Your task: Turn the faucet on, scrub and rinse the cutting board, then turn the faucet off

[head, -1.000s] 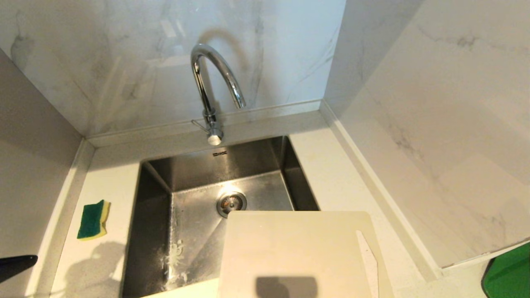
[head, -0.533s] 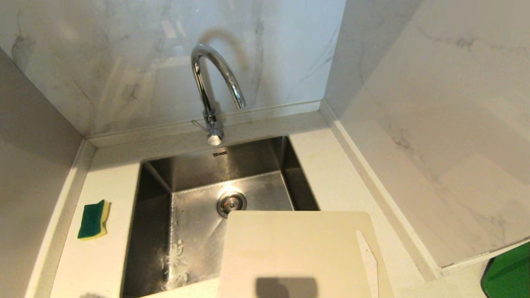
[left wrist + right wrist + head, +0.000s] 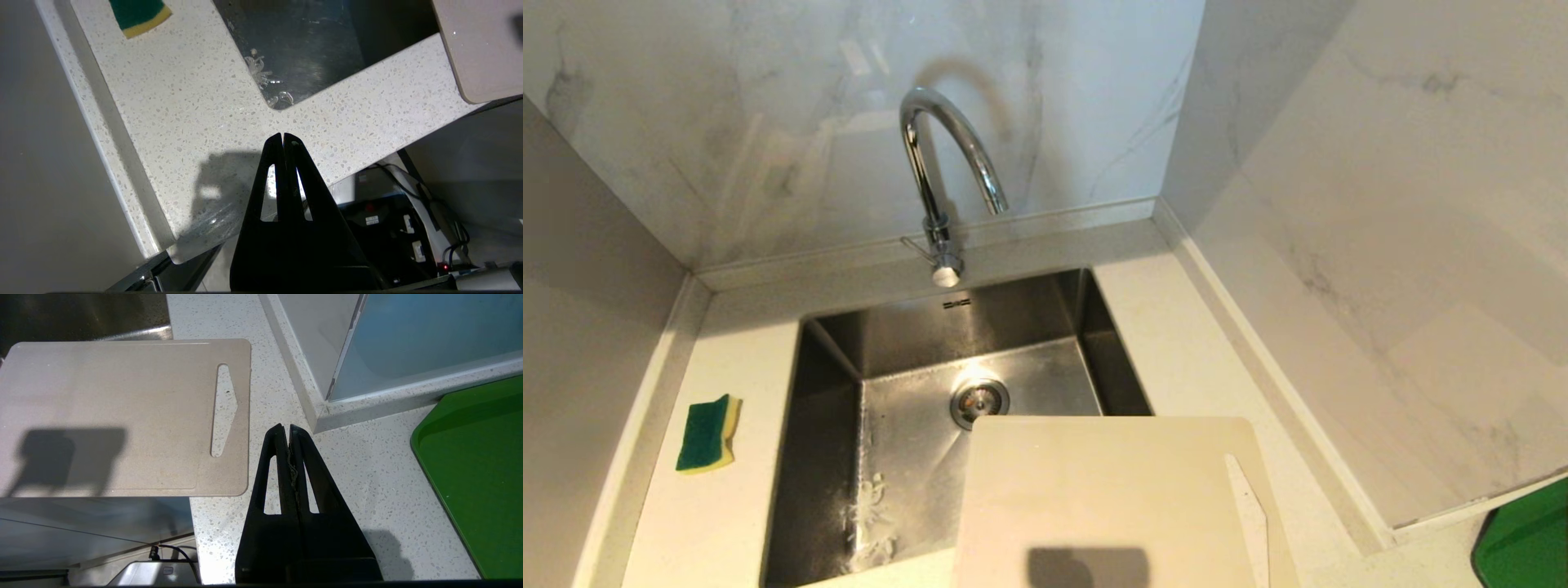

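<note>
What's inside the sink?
The sink holds a round drain and white splashes on its floor. The board lies over the near right corner, hiding what is beneath.

Both the left gripper [image 3: 283, 135] and the right gripper [image 3: 285, 426] are matte black, each with two flat tapering fingers pierced by a long narrow slot, widening into a broad black base.
</note>
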### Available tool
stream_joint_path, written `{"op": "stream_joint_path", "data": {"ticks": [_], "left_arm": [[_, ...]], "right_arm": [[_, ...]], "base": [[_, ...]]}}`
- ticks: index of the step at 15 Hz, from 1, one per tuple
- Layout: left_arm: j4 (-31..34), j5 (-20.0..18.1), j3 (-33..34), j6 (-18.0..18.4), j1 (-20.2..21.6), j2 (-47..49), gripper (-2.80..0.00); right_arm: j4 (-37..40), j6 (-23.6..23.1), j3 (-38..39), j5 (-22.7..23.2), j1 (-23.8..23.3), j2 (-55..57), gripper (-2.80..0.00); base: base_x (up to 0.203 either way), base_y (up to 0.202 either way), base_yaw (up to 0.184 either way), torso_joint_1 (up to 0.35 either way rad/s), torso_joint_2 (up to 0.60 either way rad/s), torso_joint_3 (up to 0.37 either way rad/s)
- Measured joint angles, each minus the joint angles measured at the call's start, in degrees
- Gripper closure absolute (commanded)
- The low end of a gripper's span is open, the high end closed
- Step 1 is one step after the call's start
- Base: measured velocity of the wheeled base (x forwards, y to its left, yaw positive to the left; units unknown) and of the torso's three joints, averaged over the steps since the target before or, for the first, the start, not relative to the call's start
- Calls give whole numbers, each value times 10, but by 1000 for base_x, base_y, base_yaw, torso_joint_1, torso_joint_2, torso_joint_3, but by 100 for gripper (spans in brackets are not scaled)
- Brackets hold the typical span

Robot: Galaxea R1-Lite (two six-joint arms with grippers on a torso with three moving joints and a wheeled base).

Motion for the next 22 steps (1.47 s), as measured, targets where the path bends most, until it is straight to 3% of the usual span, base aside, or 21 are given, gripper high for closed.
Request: {"op": "stream_joint_path", "data": {"ticks": [9, 12, 14, 16, 19, 22], "left_arm": [[21, 3, -9, -9, 1, -169, 0], [18, 3, -9, -40, 1, -191, 0], [18, 32, -7, -85, 1, -197, 0], [18, 95, -4, -124, 1, -199, 0], [7, 116, 1, -70, 1, -200, 0], [-24, 96, 22, -29, 1, -200, 0]], "right_arm": [[0, 0, 0, 0, 0, 0, 0], [0, 0, 0, 0, 0, 0, 0], [0, 0, 0, 0, 0, 0, 0], [0, 0, 0, 0, 0, 0, 0], [0, 0, 0, 0, 0, 0, 0], [0, 0, 0, 0, 0, 0, 0]], "base": [[0, 0, 0, 0, 0, 0], [0, 0, 0, 0, 0, 0], [0, 0, 0, 0, 0, 0], [0, 0, 0, 0, 0, 0], [0, 0, 0, 0, 0, 0], [0, 0, 0, 0, 0, 0]]}}
